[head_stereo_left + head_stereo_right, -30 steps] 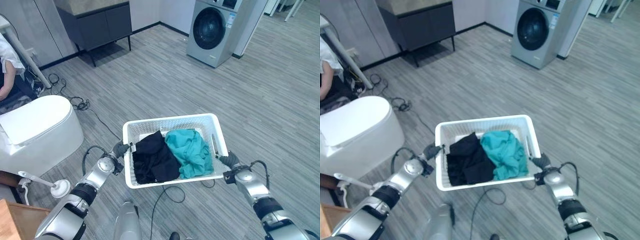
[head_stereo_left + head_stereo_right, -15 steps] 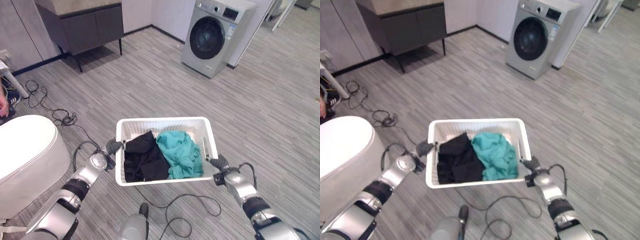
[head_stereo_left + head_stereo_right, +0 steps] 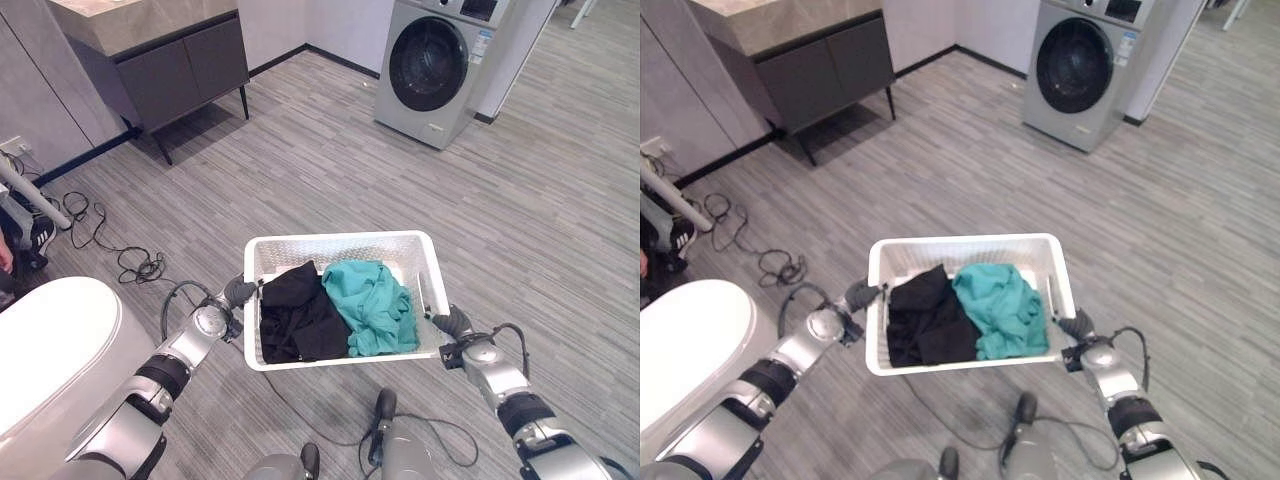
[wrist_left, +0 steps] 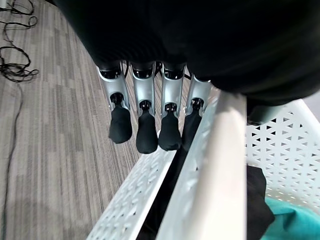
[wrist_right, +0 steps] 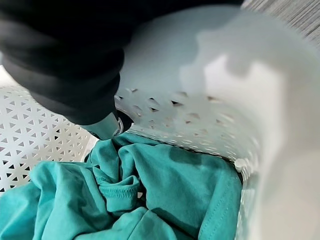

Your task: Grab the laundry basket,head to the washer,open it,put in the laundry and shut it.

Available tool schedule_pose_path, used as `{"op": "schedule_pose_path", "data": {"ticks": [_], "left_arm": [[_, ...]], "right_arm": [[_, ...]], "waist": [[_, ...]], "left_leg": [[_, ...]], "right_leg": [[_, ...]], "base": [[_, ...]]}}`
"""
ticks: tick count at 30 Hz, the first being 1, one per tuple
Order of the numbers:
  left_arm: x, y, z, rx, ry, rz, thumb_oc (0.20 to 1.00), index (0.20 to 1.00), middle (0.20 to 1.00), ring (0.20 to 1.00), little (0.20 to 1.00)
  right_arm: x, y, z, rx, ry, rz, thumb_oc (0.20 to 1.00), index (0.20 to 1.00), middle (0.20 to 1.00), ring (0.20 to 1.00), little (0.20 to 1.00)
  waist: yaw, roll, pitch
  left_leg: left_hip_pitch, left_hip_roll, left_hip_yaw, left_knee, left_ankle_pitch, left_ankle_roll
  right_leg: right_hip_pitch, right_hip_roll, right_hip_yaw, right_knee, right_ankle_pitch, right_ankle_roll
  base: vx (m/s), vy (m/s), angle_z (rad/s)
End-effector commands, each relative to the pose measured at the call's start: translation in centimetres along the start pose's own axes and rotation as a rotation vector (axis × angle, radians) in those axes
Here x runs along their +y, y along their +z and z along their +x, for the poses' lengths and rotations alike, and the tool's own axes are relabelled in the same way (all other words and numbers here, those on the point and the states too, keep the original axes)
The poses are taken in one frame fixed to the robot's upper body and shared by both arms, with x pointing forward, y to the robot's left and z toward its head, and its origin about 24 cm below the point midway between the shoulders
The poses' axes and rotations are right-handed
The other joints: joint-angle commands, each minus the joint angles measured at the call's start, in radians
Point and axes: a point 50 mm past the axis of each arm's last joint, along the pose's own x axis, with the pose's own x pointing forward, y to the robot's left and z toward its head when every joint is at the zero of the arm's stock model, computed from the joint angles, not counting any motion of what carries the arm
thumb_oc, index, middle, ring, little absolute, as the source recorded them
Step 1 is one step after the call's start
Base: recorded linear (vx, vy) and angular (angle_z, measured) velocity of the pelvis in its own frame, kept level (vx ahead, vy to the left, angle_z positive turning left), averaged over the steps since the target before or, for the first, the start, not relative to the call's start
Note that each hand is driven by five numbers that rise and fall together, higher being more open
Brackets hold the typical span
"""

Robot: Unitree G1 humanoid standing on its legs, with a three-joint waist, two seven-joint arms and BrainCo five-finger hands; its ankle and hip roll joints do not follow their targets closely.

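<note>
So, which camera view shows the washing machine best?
The left eye view shows the washing machine best: its closed round door stands whole, though the picture's top edge cuts off the front panel, beyond the laundry basket. The right eye view shows it much the same. The wrist views look at the basket from close up instead.

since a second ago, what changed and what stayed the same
Mostly the view shifted as the robot moved, so the white toilet sits lower left and the washer stays far ahead, door shut. The left hand and right hand still carry the basket by its ends. The black clothes and teal clothes lie as before.
</note>
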Motion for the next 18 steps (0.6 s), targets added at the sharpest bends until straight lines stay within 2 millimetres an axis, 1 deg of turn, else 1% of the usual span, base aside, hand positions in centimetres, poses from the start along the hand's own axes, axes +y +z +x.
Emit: {"op": "schedule_pose_path", "data": {"ticks": [1, 2, 3, 4, 5, 6, 7, 8, 9, 10, 11, 12, 13, 14, 15, 16, 17, 18], "left_arm": [[1.4, 3.5, 0.6, -0.148, 0.030, 0.023, 0.200, 0.200, 0.200, 0.200, 0.200], [1.0, 3.2, 0.6, -0.142, 0.020, 0.019, 0.200, 0.200, 0.200, 0.200, 0.200], [0.9, 3.2, 0.6, -0.142, 0.020, 0.018, 0.200, 0.200, 0.200, 0.200, 0.200], [0.7, 2.9, 0.6, -0.131, 0.014, 0.007, 0.200, 0.200, 0.200, 0.200, 0.200], [0.7, 2.9, 0.6, -0.131, 0.013, 0.005, 0.200, 0.200, 0.200, 0.200, 0.200], [0.8, 2.8, 0.5, -0.133, 0.018, -0.003, 0.200, 0.200, 0.200, 0.200, 0.200], [1.0, 2.8, 0.5, -0.131, 0.025, 0.000, 0.200, 0.200, 0.200, 0.200, 0.200], [1.1, 2.7, 0.5, -0.128, 0.026, -0.006, 0.200, 0.200, 0.200, 0.200, 0.200], [1.4, 2.8, 0.4, -0.129, 0.030, -0.010, 0.200, 0.200, 0.200, 0.200, 0.200], [1.6, 3.1, 0.4, -0.141, 0.036, -0.013, 0.200, 0.200, 0.200, 0.200, 0.200], [1.8, 3.3, 0.4, -0.152, 0.045, -0.023, 0.200, 0.200, 0.200, 0.200, 0.200], [1.7, 3.7, 0.3, -0.168, 0.035, -0.029, 0.200, 0.200, 0.200, 0.200, 0.200], [1.7, 3.7, 0.3, -0.168, 0.035, -0.028, 0.200, 0.200, 0.200, 0.200, 0.200], [1.7, 4.0, 0.3, -0.176, 0.036, -0.034, 0.200, 0.200, 0.200, 0.200, 0.200], [1.7, 4.2, 0.3, -0.186, 0.038, -0.045, 0.200, 0.200, 0.200, 0.200, 0.200], [1.8, 4.2, 0.2, -0.190, 0.040, -0.049, 0.200, 0.200, 0.200, 0.200, 0.200], [1.8, 4.3, 0.2, -0.190, 0.040, -0.049, 0.200, 0.200, 0.200, 0.200, 0.200], [2.5, 4.4, 0.3, -0.195, 0.062, -0.047, 0.200, 0.200, 0.200, 0.200, 0.200]], "right_arm": [[-1.6, 6.2, 0.2, -0.255, 0.025, 0.005, 0.200, 0.200, 0.200, 0.200, 0.200], [-1.3, 6.0, 0.3, -0.242, 0.041, -0.006, 0.200, 0.200, 0.200, 0.200, 0.200], [-1.3, 5.9, 0.3, -0.242, 0.041, -0.006, 0.200, 0.200, 0.200, 0.200, 0.200], [-1.1, 5.8, 0.3, -0.235, 0.055, -0.013, 0.200, 0.200, 0.200, 0.200, 0.200], [-1.1, 5.8, 0.3, -0.235, 0.056, -0.014, 0.200, 0.200, 0.200, 0.200, 0.200], [-1.2, 5.5, 0.2, -0.230, 0.057, -0.014, 0.200, 0.200, 0.200, 0.200, 0.200], [-1.4, 5.6, 0.2, -0.239, 0.050, -0.006, 0.200, 0.200, 0.200, 0.200, 0.200], [-1.5, 5.7, 0.1, -0.243, 0.043, 0.012, 0.200, 0.200, 0.200, 0.200, 0.200], [-1.7, 5.8, 0.0, -0.253, 0.034, 0.026, 0.200, 0.200, 0.200, 0.200, 0.200], [-1.6, 6.0, -0.2, -0.267, 0.033, 0.034, 0.200, 0.200, 0.200, 0.200, 0.200], [-1.9, 6.0, -0.3, -0.271, 0.024, 0.036, 0.200, 0.200, 0.200, 0.200, 0.200], [-1.9, 6.1, -0.3, -0.281, 0.019, 0.041, 0.200, 0.200, 0.200, 0.200, 0.200], [-1.9, 6.1, -0.3, -0.281, 0.019, 0.042, 0.200, 0.200, 0.200, 0.200, 0.200], [-2.0, 6.1, -0.3, -0.280, 0.014, 0.045, 0.200, 0.200, 0.200, 0.200, 0.200], [-2.0, 6.1, -0.4, -0.280, 0.007, 0.048, 0.200, 0.200, 0.200, 0.200, 0.200], [-1.9, 6.1, -0.4, -0.284, 0.014, 0.043, 0.200, 0.200, 0.200, 0.200, 0.200], [-1.9, 6.1, -0.4, -0.284, 0.014, 0.043, 0.200, 0.200, 0.200, 0.200, 0.200], [-1.6, 6.2, -0.4, -0.290, 0.016, 0.032, 0.200, 0.200, 0.200, 0.200, 0.200]], "waist": [[-0.005, -0.016, -0.106], [-0.010, -0.018, -0.133], [-0.010, -0.016, -0.134], [-0.015, -0.012, -0.145], [-0.017, -0.009, -0.146], [-0.021, -0.008, -0.154], [-0.025, -0.008, -0.155], [-0.023, -0.023, -0.151], [-0.013, -0.025, -0.135], [-0.005, -0.038, -0.125], [0.009, -0.049, -0.117], [0.022, -0.058, -0.098], [0.022, -0.054, -0.097], [0.032, -0.061, -0.085], [0.057, -0.065, -0.066], [0.068, -0.058, -0.062], [0.068, -0.063, -0.063], [0.106, -0.044, -0.064]], "left_leg": [[0.004, 0.055, -0.002, 0.023, -0.062, -0.052], [0.044, 0.065, -0.001, 0.022, -0.076, -0.057], [0.045, 0.067, -0.001, 0.022, -0.077, -0.058], [0.059, 0.079, -0.004, 0.045, -0.067, -0.067], [0.059, 0.083, -0.005, 0.047, -0.070, -0.069], [0.041, 0.107, 0.000, 0.159, -0.015, -0.100], [-0.011, 0.147, 0.022, 0.312, 0.048, -0.131], [-0.052, 0.175, 0.052, 0.409, 0.105, -0.136], [-0.114, 0.215, 0.064, 0.561, 0.157, -0.149], [-0.160, 0.221, 0.069, 0.642, 0.184, -0.146], [-0.190, 0.227, 0.074, 0.695, 0.208, -0.144], [-0.250, 0.237, 0.080, 0.753, 0.222, -0.144], [-0.257, 0.242, 0.075, 0.764, 0.218, -0.145], [-0.310, 0.254, 0.086, 0.792, 0.209, -0.141], [-0.387, 0.280, 0.108, 0.704, 0.186, -0.135], [-0.410, 0.281, 0.108, 0.658, 0.178, -0.136], [-0.410, 0.276, 0.111, 0.651, 0.184, -0.134], [-0.449, 0.277, 0.094, 0.292, 0.221, -0.146]], "right_leg": [[0.061, 0.001, 0.044, 0.033, 0.021, 0.082], [0.076, 0.015, 0.034, 0.057, 0.040, 0.073], [0.076, 0.016, 0.034, 0.058, 0.038, 0.073], [0.076, 0.033, 0.024, 0.079, 0.032, 0.064], [0.077, 0.035, 0.021, 0.081, 0.029, 0.063], [0.102, 0.066, 0.006, 0.093, 0.006, 0.040], [0.130, 0.088, -0.015, 0.091, -0.014, 0.014], [0.158, 0.094, -0.023, 0.082, -0.033, -0.005], [0.197, 0.125, -0.026, 0.071, -0.056, -0.040], [0.221, 0.135, -0.024, 0.056, -0.066, -0.059], [0.253, 0.150, -0.025, 0.038, -0.084, -0.076], [0.282, 0.158, -0.024, 0.024, -0.096, -0.084], [0.282, 0.163, -0.026, 0.023, -0.096, -0.085], [0.300, 0.164, -0.030, 0.015, -0.106, -0.091], [0.341, 0.179, -0.021, 0.002, -0.130, -0.089], [0.359, 0.191, -0.009, 0.000, -0.140, -0.086], [0.356, 0.186, -0.008, -0.001, -0.138, -0.086], [0.411, 0.216, 0.013, -0.014, -0.185, -0.062]], "base": [[0.61, -0.118, 0.19], [0.46, -0.095, 0.20], [0.48, -0.087, 0.12], [0.17, -0.036, -0.02], [0.41, -0.133, -0.17], [0.37, -0.197, -0.21], [0.46, -0.276, -0.03], [0.33, -0.295, 0.05], [0.26, -0.275, 0.04], [0.29, -0.286, -0.22], [0.24, -0.238, -0.50], [0.18, -0.161, -0.53], [0.10, -0.108, -0.34], [0.28, -0.054, -0.19], [0.37, -0.032, -0.06], [0.31, 0.008, -0.09], [0.46, 0.170, -0.20], [0.37, 0.142, -0.33]]}}
